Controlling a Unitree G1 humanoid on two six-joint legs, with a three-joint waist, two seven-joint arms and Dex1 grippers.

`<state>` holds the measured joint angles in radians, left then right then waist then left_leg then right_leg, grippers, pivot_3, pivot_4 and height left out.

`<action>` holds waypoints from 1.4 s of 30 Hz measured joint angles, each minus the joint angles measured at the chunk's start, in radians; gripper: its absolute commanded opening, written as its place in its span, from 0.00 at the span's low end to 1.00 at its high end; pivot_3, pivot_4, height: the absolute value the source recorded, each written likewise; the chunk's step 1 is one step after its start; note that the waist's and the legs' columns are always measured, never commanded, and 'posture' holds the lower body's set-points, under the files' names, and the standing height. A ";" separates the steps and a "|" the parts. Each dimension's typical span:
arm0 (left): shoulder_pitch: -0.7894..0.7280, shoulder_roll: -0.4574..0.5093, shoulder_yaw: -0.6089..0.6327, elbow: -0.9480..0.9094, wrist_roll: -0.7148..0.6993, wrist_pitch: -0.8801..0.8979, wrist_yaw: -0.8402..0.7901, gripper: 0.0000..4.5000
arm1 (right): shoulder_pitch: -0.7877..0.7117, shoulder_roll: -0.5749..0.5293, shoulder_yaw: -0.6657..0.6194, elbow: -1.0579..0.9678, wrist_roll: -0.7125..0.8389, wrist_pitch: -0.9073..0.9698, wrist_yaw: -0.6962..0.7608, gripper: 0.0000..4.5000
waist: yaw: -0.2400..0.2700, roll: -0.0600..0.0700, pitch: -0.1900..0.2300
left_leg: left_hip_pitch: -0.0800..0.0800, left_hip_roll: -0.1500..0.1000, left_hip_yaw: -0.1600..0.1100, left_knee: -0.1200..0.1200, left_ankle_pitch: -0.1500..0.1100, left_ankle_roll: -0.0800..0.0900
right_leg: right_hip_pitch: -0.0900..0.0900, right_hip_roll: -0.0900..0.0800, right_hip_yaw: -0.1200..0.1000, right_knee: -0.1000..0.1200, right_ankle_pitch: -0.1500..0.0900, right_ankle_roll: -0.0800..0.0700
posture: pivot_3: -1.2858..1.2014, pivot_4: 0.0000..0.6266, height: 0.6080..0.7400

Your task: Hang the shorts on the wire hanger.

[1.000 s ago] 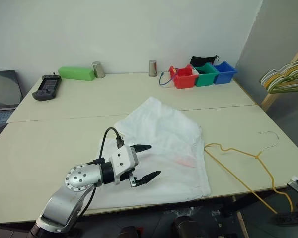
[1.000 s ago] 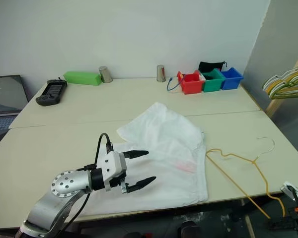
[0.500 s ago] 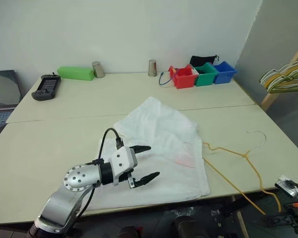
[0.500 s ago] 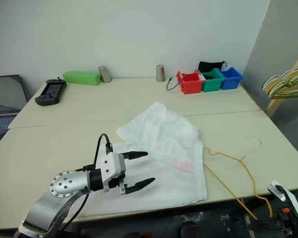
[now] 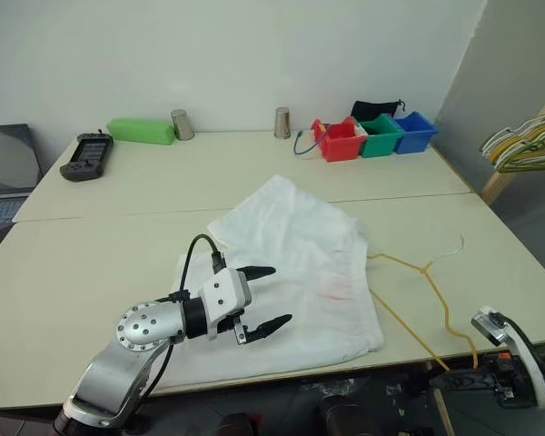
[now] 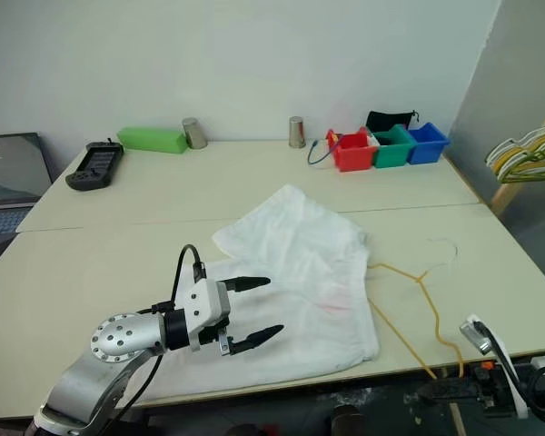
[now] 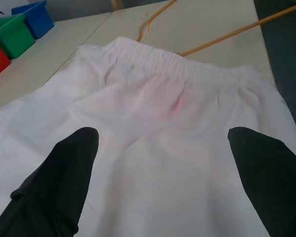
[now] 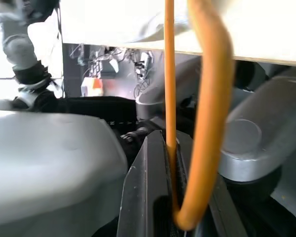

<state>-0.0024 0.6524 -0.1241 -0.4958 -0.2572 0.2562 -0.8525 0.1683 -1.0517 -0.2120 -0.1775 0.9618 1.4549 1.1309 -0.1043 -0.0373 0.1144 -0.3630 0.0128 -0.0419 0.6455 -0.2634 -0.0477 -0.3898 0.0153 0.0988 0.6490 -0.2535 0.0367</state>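
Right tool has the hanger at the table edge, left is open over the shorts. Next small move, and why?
Probably slide the wire hanger further toward the shorts' waistband. The right tool is shut on its bent end at the table edge, its near arm already beside the shorts, and the left tool hovers open above them.

Item: my right gripper (image 8: 175, 207), cropped by the frame. Item: wire hanger (image 5: 418, 282), hook blurred; lower bend drops unseen past the bench's (image 5: 91, 263) front edge.
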 measured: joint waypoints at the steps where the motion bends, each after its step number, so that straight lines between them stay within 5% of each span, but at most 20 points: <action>1: 0.000 0.000 0.000 0.000 0.001 0.000 0.000 1.00 | -0.002 0.007 0.011 0.014 -0.012 -0.008 -0.019 0.00 | 0.001 0.000 0.000 | 0.000 0.000 0.000 0.000 0.000 0.000 | 0.000 0.000 0.000 -0.001 0.001 0.002 | 0.49 0.11 1.00; 17: -0.011 0.004 0.000 -0.003 0.008 0.001 0.009 1.00 | -0.202 0.212 0.049 0.072 0.004 0.069 -0.158 0.00 | 0.009 0.001 0.000 | 0.000 0.000 0.000 0.000 -0.001 0.002 | 0.000 0.000 0.000 -0.002 0.002 0.003 | 0.50 0.12 1.00; 23: -0.014 0.004 -0.001 -0.003 0.011 0.000 0.009 1.00 | -0.283 0.348 -0.048 0.168 0.002 0.142 -0.304 0.00 | 0.016 0.002 0.000 | 0.000 0.000 0.000 0.000 -0.001 0.002 | 0.000 0.000 0.001 -0.001 0.002 0.003 | 0.50 0.11 1.00; 31: -0.014 0.004 -0.001 -0.003 0.013 0.000 0.010 1.00 | -0.283 0.358 -0.157 0.232 0.090 0.153 -0.451 0.00 | 0.018 0.003 0.000 | -0.001 0.000 0.000 0.000 -0.001 0.002 | 0.000 0.000 0.000 -0.002 0.004 0.006 | 0.50 0.10 1.00; 42: -0.031 0.009 -0.003 -0.003 0.014 -0.001 0.006 1.00 | -0.465 0.520 -0.262 0.357 0.093 0.151 -0.686 0.00 | 0.008 0.007 -0.003 | -0.001 0.000 0.001 0.001 -0.001 0.002 | 0.000 0.000 0.002 -0.002 0.005 0.007 | 0.50 0.08 1.00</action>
<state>-0.0337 0.6610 -0.1270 -0.4985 -0.2432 0.2554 -0.8462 -0.2967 -0.5315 -0.4737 0.1794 1.0543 1.6062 0.4445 -0.0965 -0.0299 0.1119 -0.3643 0.0123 -0.0410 0.6460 -0.2644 -0.0456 -0.3896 0.0157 0.1008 0.6471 -0.2490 0.0441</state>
